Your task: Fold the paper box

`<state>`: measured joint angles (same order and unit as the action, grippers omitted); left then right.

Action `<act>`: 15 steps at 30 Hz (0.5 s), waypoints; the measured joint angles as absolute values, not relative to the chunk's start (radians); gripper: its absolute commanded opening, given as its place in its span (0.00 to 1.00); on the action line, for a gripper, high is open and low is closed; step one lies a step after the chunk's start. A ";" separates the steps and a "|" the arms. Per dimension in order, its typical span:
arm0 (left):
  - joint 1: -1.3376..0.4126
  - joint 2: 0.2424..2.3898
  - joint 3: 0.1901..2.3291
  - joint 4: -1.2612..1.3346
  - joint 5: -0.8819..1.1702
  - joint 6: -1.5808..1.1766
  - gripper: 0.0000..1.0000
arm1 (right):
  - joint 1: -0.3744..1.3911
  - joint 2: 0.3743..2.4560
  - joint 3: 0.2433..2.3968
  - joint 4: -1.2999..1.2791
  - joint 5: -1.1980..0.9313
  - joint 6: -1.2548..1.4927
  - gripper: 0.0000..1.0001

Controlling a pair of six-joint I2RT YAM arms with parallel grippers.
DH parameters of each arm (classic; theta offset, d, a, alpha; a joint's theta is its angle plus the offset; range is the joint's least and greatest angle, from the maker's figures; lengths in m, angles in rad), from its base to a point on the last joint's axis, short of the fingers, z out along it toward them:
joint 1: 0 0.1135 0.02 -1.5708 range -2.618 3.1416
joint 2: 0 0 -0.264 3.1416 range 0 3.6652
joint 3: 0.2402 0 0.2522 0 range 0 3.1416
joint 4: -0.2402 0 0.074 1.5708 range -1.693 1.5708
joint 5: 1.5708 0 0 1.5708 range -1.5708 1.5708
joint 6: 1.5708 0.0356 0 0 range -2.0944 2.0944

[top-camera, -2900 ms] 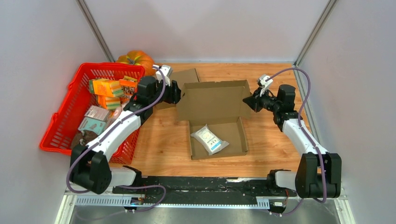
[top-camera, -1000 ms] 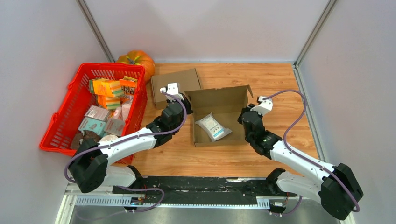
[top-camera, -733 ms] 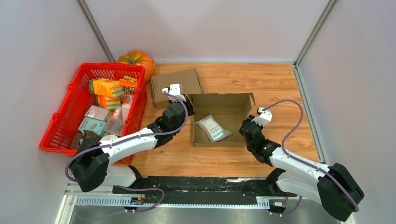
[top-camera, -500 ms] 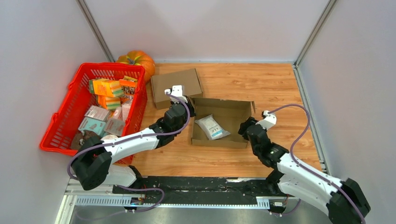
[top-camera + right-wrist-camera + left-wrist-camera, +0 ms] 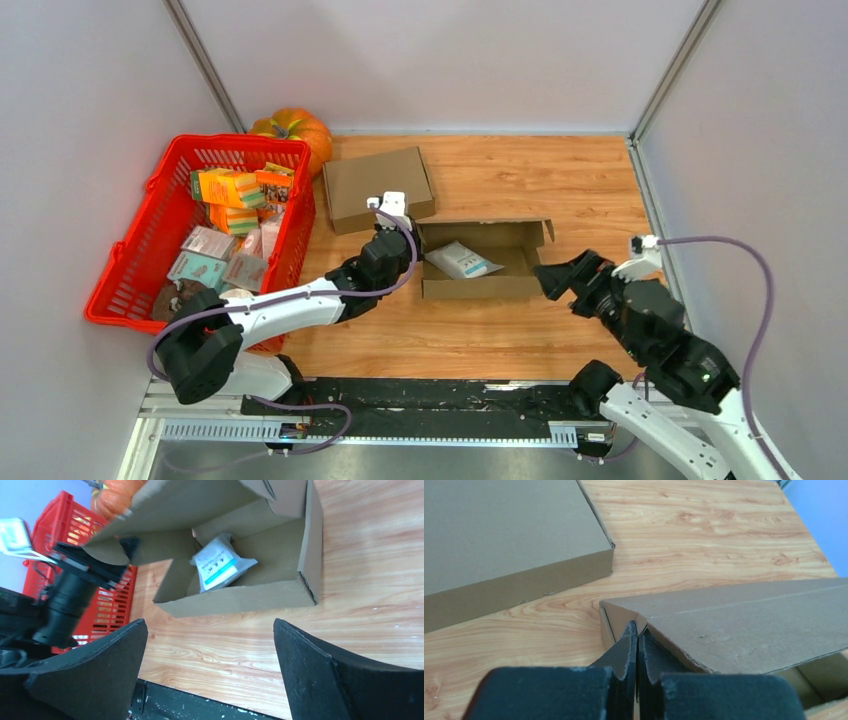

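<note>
The brown paper box (image 5: pixel 470 288) lies mid-table with a white pouch (image 5: pixel 463 260) inside. Its lid (image 5: pixel 490 223) leans forward over the tray, still raised high. My left gripper (image 5: pixel 403 232) is shut, and its tips rest on the lid's left corner, where the side flap folds. In the left wrist view the fingers (image 5: pixel 626 650) press together with no cardboard seen between them. My right gripper (image 5: pixel 548 281) stands open and empty, to the right of the box. The right wrist view shows the box (image 5: pixel 235 600), pouch (image 5: pixel 220 567) and lid (image 5: pixel 175 505) beyond my right gripper (image 5: pixel 210 625).
A red basket (image 5: pixel 240 142) full of packets stands at the left, with an orange pumpkin (image 5: pixel 295 128) behind it. A closed flat cardboard box (image 5: pixel 378 187) lies just behind my left gripper. Grey walls close in both sides. A black rail (image 5: pixel 430 395) runs along the near edge.
The lid has tipped further forward, still high over the tray, and the left gripper has followed it. The right gripper has opened, let go of the lid's right side and drawn back to the right.
</note>
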<state>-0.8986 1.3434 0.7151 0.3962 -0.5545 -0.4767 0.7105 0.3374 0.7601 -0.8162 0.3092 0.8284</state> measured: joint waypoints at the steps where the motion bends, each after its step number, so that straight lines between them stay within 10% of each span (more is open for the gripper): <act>1: -0.905 1.344 0.715 0.392 -0.556 -0.471 0.00 | 0.711 0.375 0.838 -0.851 0.325 0.813 1.00; 11: -0.959 1.341 0.693 0.376 -0.561 -0.430 0.02 | 0.688 1.061 1.424 -0.886 0.406 0.572 1.00; 15: -0.980 1.323 0.658 0.381 -0.558 -0.416 0.25 | 0.674 1.227 1.374 -0.841 0.328 0.552 0.92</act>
